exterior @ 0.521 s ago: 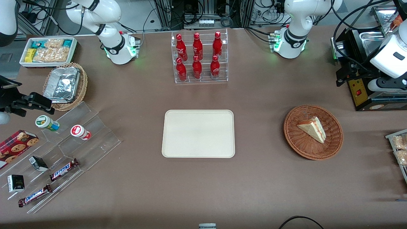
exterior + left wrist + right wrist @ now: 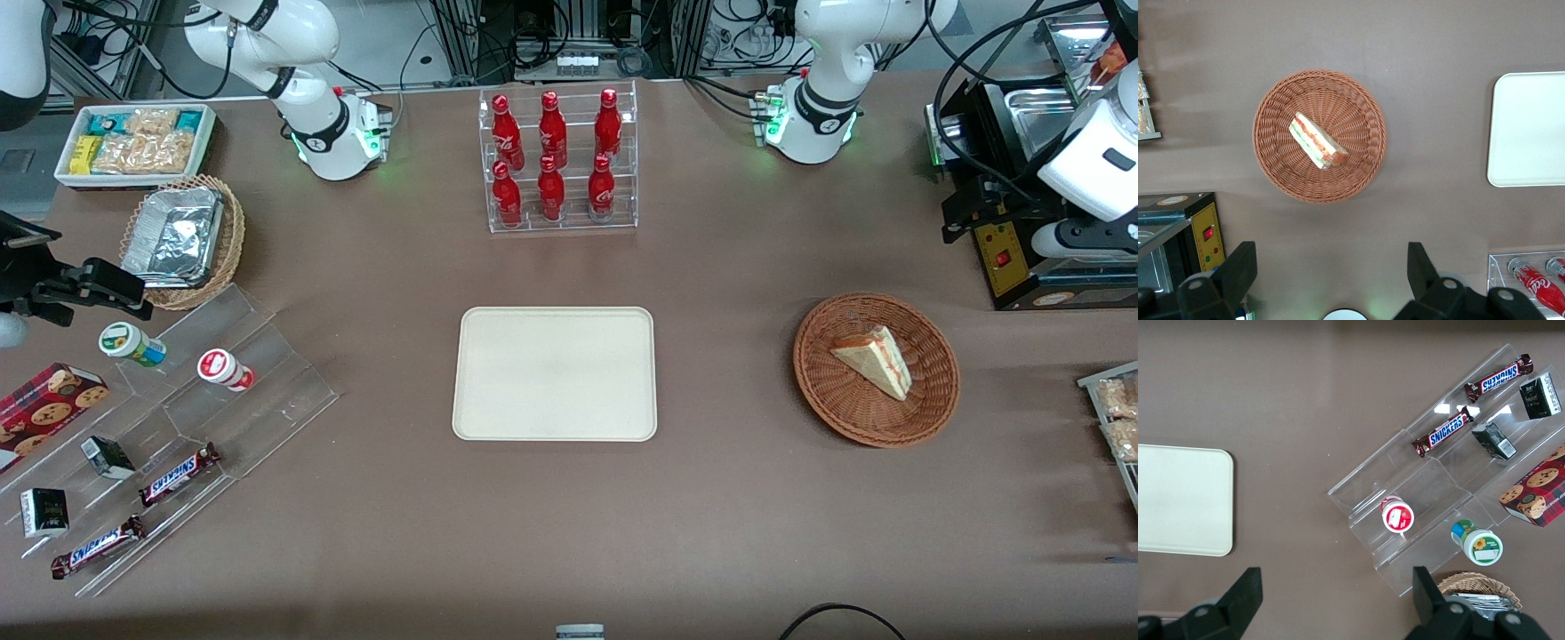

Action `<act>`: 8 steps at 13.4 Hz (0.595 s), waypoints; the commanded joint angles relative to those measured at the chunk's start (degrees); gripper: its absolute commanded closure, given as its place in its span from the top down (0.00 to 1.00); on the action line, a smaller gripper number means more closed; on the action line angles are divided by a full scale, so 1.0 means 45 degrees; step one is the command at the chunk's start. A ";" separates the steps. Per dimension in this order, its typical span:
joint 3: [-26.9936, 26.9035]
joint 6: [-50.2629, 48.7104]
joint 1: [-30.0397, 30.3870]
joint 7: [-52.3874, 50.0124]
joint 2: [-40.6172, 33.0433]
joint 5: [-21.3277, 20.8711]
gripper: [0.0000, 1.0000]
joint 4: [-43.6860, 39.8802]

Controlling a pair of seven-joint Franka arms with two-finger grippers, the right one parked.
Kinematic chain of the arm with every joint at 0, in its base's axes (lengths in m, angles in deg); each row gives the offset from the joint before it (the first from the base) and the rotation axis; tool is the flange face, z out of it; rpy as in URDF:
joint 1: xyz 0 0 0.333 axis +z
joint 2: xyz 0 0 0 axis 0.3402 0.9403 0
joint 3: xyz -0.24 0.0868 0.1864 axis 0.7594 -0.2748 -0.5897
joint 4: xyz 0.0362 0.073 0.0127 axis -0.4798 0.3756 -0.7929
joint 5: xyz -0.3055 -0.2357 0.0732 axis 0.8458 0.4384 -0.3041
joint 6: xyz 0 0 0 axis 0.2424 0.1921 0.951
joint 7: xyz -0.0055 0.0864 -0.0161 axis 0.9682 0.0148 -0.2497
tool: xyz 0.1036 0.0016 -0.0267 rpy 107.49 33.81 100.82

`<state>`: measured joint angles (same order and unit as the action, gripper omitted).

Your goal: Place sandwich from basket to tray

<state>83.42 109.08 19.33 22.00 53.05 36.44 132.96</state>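
The cream tray [image 2: 555, 373] lies bare in the middle of the table, exactly as it did half a second ago, so nothing has been delivered yet. Well apart from it, toward the working arm's end of the table, the reddish-brown wicker basket [image 2: 845, 411] has not shifted either. The sandwich [image 2: 876, 360] still lies in it, a pale wedge lying flat on the weave, its red and green filling showing along the cut edge in the left wrist view. The only change is in the left arm [image 2: 1089, 160]: its white upper link has drifted a little and tilted slightly, high above the black appliance with the yellow panel [image 2: 1005, 258], which stands farther from the front camera than the basket. That small drift reads as the start of the approach, not as any contact with the sandwich. The wrist camera looks straight down on the basket and sandwich from well above. The gripper [image 2: 1328, 270] hangs high over bare table beside the basket, on the appliance's side, with its fingers [image 2: 1238, 270] spread wide and nothing between them. By my judgement the task is at its very beginning. The arm has yet to centre over the wedge and come down, and the soft bread will want a gentle close across its flat faces.
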 commanded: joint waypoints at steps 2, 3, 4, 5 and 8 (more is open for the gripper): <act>-0.0033 0.0349 0.0086 -0.0929 0.0239 -0.0198 1.00 0.0616; -0.0072 0.0428 0.0086 -0.1126 0.0259 -0.0198 1.00 0.0811; -0.0362 0.0468 0.0066 -0.2056 0.0356 -0.0198 1.00 0.1045; -0.0462 0.0893 0.0066 -0.3264 0.0473 -0.0198 1.00 0.1318; -0.0521 0.2260 0.0086 -0.3667 0.0396 -0.0198 0.99 0.2587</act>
<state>81.06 115.86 19.70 7.62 55.94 36.16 140.84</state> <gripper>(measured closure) 0.004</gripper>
